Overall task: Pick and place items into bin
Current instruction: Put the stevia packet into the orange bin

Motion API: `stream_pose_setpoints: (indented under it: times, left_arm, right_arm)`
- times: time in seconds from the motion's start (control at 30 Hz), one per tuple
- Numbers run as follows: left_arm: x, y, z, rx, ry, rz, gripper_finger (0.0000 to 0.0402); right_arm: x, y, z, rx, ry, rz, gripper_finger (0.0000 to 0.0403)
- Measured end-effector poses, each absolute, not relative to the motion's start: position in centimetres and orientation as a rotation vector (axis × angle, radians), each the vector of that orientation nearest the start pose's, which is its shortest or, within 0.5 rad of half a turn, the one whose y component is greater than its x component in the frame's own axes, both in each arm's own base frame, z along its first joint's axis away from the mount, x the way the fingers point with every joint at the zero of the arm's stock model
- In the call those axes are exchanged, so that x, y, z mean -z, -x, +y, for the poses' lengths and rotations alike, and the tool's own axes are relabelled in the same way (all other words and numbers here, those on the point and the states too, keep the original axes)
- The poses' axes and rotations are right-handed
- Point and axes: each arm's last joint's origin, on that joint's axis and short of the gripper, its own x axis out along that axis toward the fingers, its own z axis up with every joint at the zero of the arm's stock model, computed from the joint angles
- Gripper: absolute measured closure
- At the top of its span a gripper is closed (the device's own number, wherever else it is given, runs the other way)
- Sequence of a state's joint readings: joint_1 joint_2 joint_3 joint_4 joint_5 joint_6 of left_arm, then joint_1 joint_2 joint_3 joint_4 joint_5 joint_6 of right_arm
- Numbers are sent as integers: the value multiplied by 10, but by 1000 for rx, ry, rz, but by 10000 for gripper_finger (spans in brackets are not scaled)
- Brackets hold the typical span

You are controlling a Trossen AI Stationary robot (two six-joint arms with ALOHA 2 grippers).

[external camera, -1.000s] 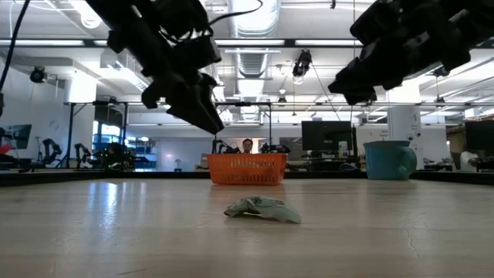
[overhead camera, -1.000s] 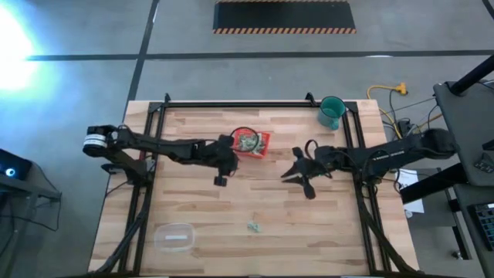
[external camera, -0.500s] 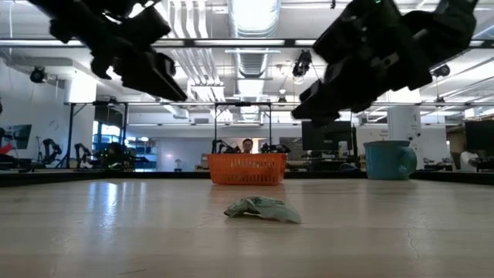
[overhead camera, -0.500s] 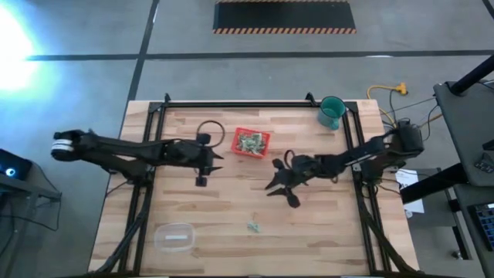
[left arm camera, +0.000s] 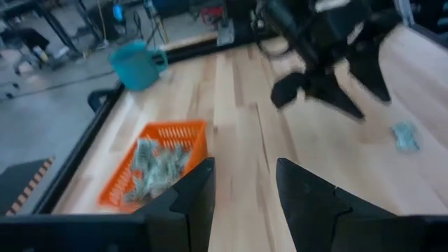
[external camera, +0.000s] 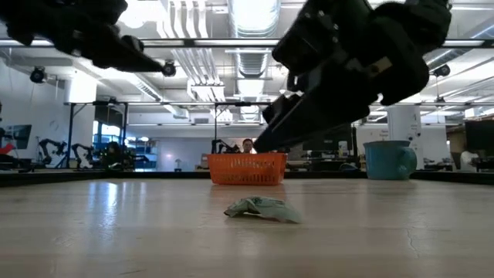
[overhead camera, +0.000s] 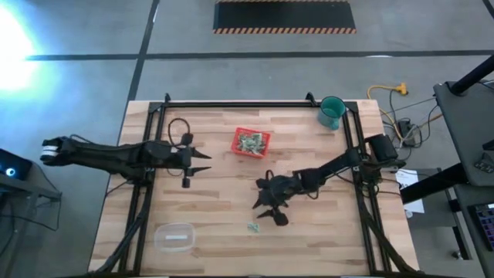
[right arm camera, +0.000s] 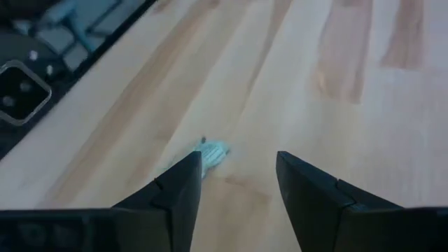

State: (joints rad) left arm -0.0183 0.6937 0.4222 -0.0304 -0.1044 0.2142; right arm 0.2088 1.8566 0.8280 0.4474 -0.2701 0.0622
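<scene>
Right gripper (overhead camera: 266,210), fingers spread wide and empty, hovers near the last loose wrapper (overhead camera: 252,226) on the counter (overhead camera: 208,208) – it should centre (then lower) before closing – red bin (overhead camera: 251,142) well apart.

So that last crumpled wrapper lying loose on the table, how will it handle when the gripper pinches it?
The wrapper looks crumpled and thin, so probably floppy and very light. It lies low and flat, so the open right gripper may nudge it along the table instead of catching it.
</scene>
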Motion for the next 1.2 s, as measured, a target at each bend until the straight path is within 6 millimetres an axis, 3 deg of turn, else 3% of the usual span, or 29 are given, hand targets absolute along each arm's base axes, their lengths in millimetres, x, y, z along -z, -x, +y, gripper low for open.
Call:
stream_pose_setpoints:
  times: [0.43,0.73,1.03,1.2]
  left_arm:
    - [-233,-157,-2,-43,-233,303,267]
    - [-233,-159,-2,-43,-233,307,267]
    - [-233,-159,-2,-43,-233,306,267]
    - [-233,-159,-2,-43,-233,308,267]
  right_arm:
    - [-142,-354,119,-377,65,664,225]
    - [-142,-353,123,-307,-22,678,225]
    - [-109,-362,129,-358,23,757,225]
    - [-103,-377,135,-389,28,800,225]
